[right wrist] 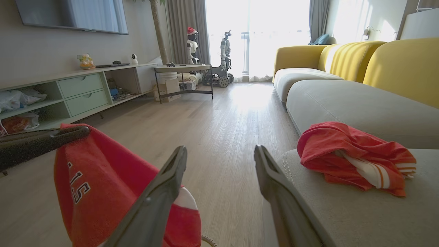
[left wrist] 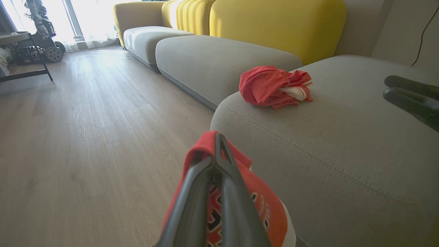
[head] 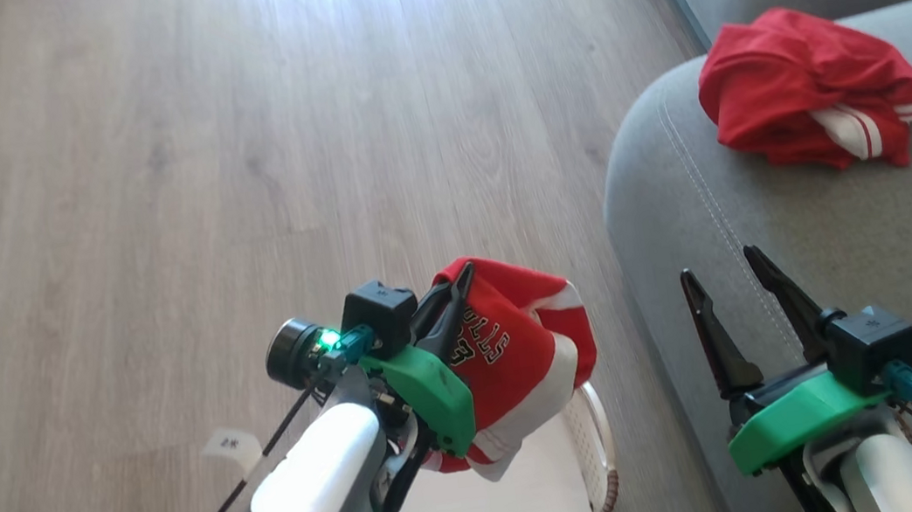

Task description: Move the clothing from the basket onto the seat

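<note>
My left gripper (head: 459, 278) is shut on a red jersey (head: 514, 363) with white panels and black lettering, holding it up above the cream basket (head: 602, 483) at the bottom of the head view. The same jersey (left wrist: 264, 209) drapes from my closed left fingers in the left wrist view. A second red garment (head: 809, 90) with white stripes lies crumpled on the grey seat (head: 861, 255), also seen as a bundle (right wrist: 353, 154) in the right wrist view. My right gripper (head: 723, 266) hovers open over the seat's front edge, holding nothing.
Wooden floor (head: 189, 168) stretches to the left and ahead. A yellow-backed sofa (right wrist: 404, 65) runs along the right. A TV cabinet (right wrist: 75, 92), a small table (right wrist: 183, 68) and other robots (right wrist: 224, 58) stand far off near the window.
</note>
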`<state>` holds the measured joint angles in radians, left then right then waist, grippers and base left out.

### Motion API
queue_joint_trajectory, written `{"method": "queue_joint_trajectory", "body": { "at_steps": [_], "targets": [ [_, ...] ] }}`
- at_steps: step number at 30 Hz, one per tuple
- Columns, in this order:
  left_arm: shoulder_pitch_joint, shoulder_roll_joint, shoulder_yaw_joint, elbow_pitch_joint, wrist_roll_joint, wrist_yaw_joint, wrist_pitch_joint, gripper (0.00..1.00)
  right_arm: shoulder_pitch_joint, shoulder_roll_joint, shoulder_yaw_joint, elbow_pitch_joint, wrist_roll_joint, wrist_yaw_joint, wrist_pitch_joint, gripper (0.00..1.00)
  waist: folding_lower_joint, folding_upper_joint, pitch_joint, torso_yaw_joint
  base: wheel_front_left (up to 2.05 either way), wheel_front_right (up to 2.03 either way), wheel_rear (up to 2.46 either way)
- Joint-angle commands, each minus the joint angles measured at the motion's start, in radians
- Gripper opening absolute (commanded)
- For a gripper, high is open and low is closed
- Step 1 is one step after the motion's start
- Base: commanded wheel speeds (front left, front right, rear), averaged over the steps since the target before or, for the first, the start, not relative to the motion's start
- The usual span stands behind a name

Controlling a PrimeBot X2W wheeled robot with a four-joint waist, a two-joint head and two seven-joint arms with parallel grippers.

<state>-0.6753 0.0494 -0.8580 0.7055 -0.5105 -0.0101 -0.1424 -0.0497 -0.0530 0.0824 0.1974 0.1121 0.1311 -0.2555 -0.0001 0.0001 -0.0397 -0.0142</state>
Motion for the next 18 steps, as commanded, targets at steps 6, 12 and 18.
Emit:
{"method": "queue_joint_trajectory", "body": {
  "at_steps": [6,12,18],
  "targets": [
    [-0.083,0.051,0.028,-0.102,-0.011,-0.006,0.071,0.0,-0.016,0.003,0.034,-0.02,-0.003,0.0,-0.006,1.0,0.0001,-0.0001,-0.031,0.019,0.0,0.0,0.0],
    [-0.139,0.058,0.034,-0.17,-0.018,-0.002,0.127,0.0,-0.013,0.003,0.05,-0.001,-0.008,0.0,-0.003,1.0,0.0001,-0.0001,-0.043,0.03,0.0,0.0,0.0],
    [-0.185,0.044,0.039,-0.221,-0.031,0.001,0.151,0.0,-0.019,0.003,0.083,0.035,-0.023,0.0,0.002,1.0,0.0001,-0.0001,-0.053,0.04,0.0,0.0,0.0]
  ]
}}
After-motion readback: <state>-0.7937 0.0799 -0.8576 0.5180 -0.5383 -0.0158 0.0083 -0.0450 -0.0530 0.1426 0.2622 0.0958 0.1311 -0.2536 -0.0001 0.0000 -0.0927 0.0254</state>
